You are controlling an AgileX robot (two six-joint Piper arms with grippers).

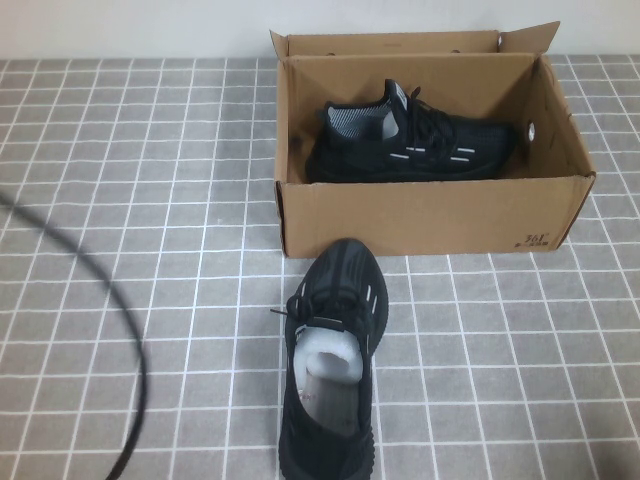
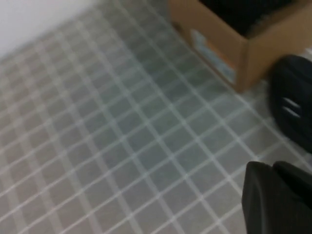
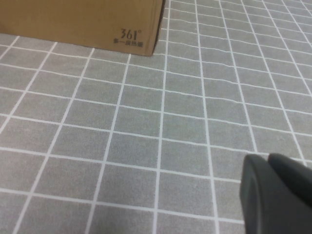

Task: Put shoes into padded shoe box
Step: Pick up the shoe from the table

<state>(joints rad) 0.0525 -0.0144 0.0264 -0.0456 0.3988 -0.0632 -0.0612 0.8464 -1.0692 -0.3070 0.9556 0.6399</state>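
Near the bench's (image 1: 120, 200) far edge, your brown cardboard box (image 1: 430, 215) holds one black knit sneaker (image 1: 415, 140); the second black sneaker (image 1: 335, 360) waits before it at the near edge. Left gripper (image 2: 278, 200) hovers near that sneaker, right gripper (image 3: 278, 195) over bare bench beside the box's near right corner; both are shut, holding nothing. Grasp the second sneaker next, I judge.

Box (image 1: 430, 215): I read it as brown corrugated cardboard, matt, with a small black printed logo (image 3: 130, 37) at one front corner. On the left wrist view its end face carries a pale, blurred label (image 2: 212, 54).

Shoe in box (image 1: 415, 135): black knit cloth, matt; white dash marks; grey lining at the collar.

Shoe on table (image 1: 333, 360): same black knit, black laces, white crumpled stuffing (image 1: 330, 352) in the opening; paper or foam, I cannot tell.

Table cover (image 1: 130, 200): grey, matt, fine-grained, white grid lines.

Cable (image 1: 120, 300): black, smooth.

Left gripper (image 2: 278, 197) and right gripper (image 3: 278, 190): only a dark, smooth, matt casing shows at the frame corner, plastic by the look.
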